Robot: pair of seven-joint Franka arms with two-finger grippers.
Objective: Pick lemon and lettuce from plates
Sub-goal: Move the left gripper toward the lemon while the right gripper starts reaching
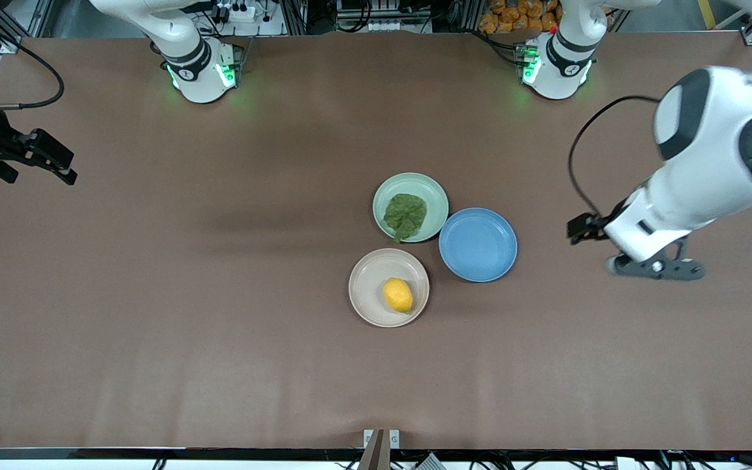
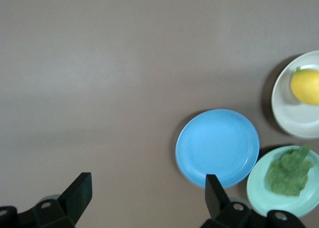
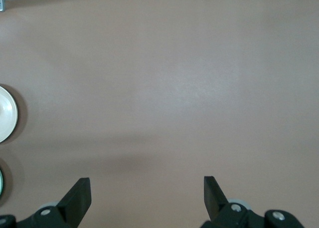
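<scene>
The yellow lemon lies on the beige plate. The dark green lettuce lies on the mint green plate, which is farther from the front camera. My left gripper is open and empty, above bare table toward the left arm's end, beside the blue plate. Its wrist view shows its open gripper, the lemon, the beige plate, the lettuce and the mint plate. My right gripper is open and empty over the table's right-arm end; it also shows in the right wrist view.
An empty blue plate lies beside both task plates on the side toward the left arm; it also shows in the left wrist view. The beige plate's rim shows in the right wrist view. Brown table surrounds the plates.
</scene>
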